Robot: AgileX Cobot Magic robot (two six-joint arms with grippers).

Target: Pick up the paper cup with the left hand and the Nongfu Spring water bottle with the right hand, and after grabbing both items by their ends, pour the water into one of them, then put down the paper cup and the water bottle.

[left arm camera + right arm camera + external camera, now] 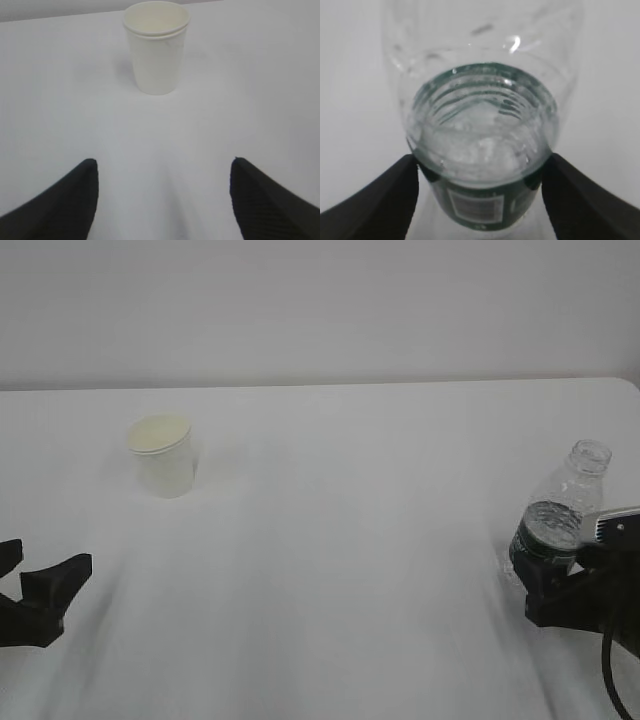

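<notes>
- From the outside, we see the paper cup standing up on the white surface, well apart from our left end effector. Our right end effector is around the water bottle.
- Left wrist: our fingers are wide apart, the cup ahead between them, not touched.
- Right wrist: the bottle stands between our fingers; we cannot tell if they squeeze it.

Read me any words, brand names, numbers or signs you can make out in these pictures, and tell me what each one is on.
No text can be read in any view.
Water bottle: dark green label with a white barcode patch; bars and any digits too blurred to read, no brand name legible.
Paper cup: plain white, no print showing.
Table: no marks.
</notes>
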